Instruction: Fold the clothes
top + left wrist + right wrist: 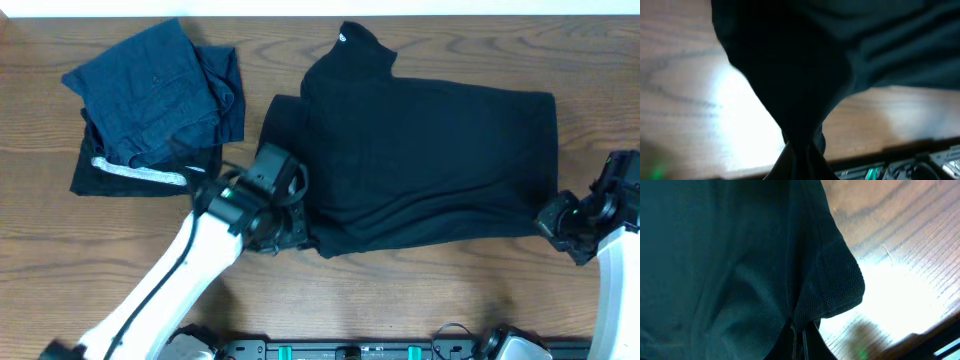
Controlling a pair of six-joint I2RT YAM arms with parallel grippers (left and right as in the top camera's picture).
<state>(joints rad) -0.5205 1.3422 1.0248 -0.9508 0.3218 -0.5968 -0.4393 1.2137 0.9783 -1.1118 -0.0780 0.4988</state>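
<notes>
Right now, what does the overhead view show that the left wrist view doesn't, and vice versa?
Overhead only: the whole black top spread out, its collar, the navy garments on a striped black piece, and the right gripper at the hem corner. Left wrist only: fabric funnelling close-up into the shut pinch of the left gripper. Both: the black top and wooden table.
</notes>
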